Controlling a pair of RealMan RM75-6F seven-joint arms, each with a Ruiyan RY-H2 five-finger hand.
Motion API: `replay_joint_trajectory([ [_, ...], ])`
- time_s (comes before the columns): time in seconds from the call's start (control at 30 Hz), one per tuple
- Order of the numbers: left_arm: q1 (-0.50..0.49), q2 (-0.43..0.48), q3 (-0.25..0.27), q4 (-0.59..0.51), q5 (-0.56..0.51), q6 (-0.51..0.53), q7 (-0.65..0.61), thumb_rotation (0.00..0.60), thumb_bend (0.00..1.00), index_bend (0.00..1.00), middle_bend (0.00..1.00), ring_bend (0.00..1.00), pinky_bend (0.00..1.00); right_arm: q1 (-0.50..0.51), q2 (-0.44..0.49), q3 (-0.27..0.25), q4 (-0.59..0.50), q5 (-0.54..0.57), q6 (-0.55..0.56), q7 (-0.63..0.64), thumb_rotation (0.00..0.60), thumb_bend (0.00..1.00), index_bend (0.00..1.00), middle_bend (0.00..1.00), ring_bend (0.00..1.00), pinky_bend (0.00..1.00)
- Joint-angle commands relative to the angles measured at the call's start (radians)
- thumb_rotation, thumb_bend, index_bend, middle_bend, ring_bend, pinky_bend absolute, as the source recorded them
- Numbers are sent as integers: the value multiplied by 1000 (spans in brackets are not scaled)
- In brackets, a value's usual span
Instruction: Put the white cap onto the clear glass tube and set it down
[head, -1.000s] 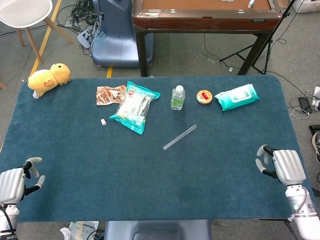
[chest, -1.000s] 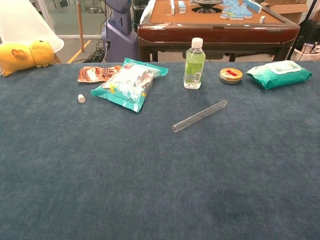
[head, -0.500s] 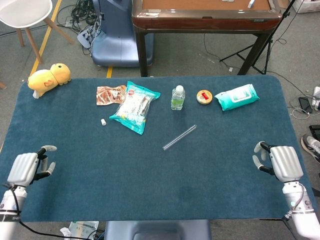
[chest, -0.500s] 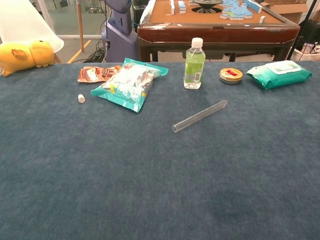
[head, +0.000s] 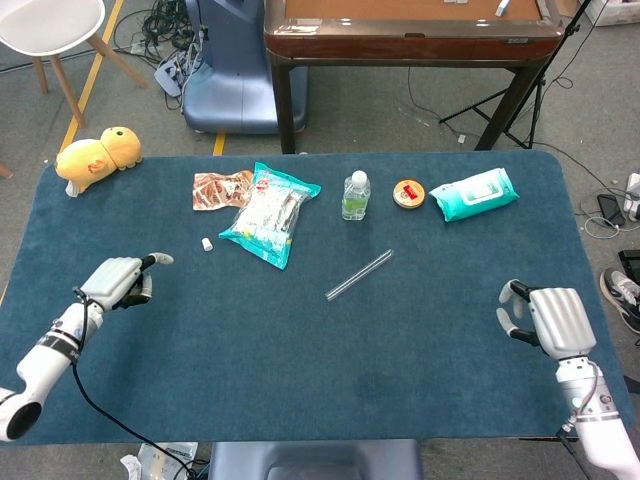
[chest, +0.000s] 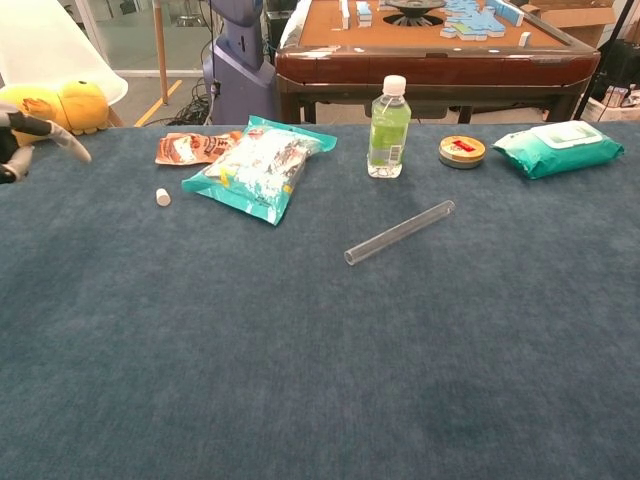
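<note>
bright, even indoor light; soft faint shadows, both views sharp, slight glare on the clear glass tube (chest: 399, 232).

Cap (head: 206, 243) lies left of tube (head: 358, 275).

1. A small white cap (head: 207, 243) lies on the blue table cloth, left of a teal packet, held by nothing.
2. A clear glass tube (head: 359, 274) lies flat and diagonal near the table's middle, uncapped, well apart from it.

yellow plush duck (head: 97, 157), snack packets (head: 268, 211), green bottle (head: 355, 195), small tin (head: 408, 193), wipes pack (head: 475, 194)
</note>
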Motion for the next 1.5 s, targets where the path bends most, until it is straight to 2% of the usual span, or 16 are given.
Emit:
replay_joint_trajectory([
  [0.03, -97, -53, -17, 83, -70, -131, -28, 310, 826, 178, 1000, 1000, 1000, 1, 0, 0, -2, 1, -3, 2, 600, 358, 526, 683, 701, 774],
  [0.13, -148, -93, -21, 140, -117, -203, -23, 183, 840, 153, 1000, 1000, 1000, 2, 0, -1, -2, 5, -6, -1, 600, 358, 526, 683, 703, 774],
  [0.23, -191, -142, -19, 211, -161, -242, 9, 117, 846, 144, 1000, 1000, 1000, 3, -2, 0, -1, 10, -9, -4, 600, 358, 525, 683, 704, 774],
  [0.57, -305, -279, 3, 426, -318, -355, 92, 90, 848, 142, 1000, 1000, 1000, 6, -7, -2, 2, 22, -18, -14, 600, 358, 526, 683, 714, 774],
  [0.77, -375, -381, 38, 606, -419, -437, 129, 87, 848, 141, 1000, 1000, 1000, 3, -8, -3, 1, 37, -21, -22, 600, 358, 526, 683, 720, 774],
  [0.93, -405, -439, 64, 704, -465, -479, 143, 87, 848, 143, 1000, 1000, 1000, -2, -8, -4, 1, 46, -19, -26, 600, 358, 525, 683, 723, 774],
  [1.27, -423, -471, 91, 755, -477, -515, 152, 90, 848, 146, 1000, 1000, 1000, -2, -14, -4, 9, 59, -26, -25, 600, 358, 526, 683, 729, 774],
  [1.4, -422, -459, 93, 732, -470, -512, 151, 88, 848, 158, 1000, 1000, 1000, -1, -17, -4, 12, 58, -27, -22, 600, 358, 526, 682, 730, 774],
  [1.5, -411, -427, 92, 675, -452, -491, 154, 87, 848, 189, 1000, 1000, 1000, -2, -16, -5, 12, 56, -25, -20, 600, 358, 525, 683, 736, 774],
])
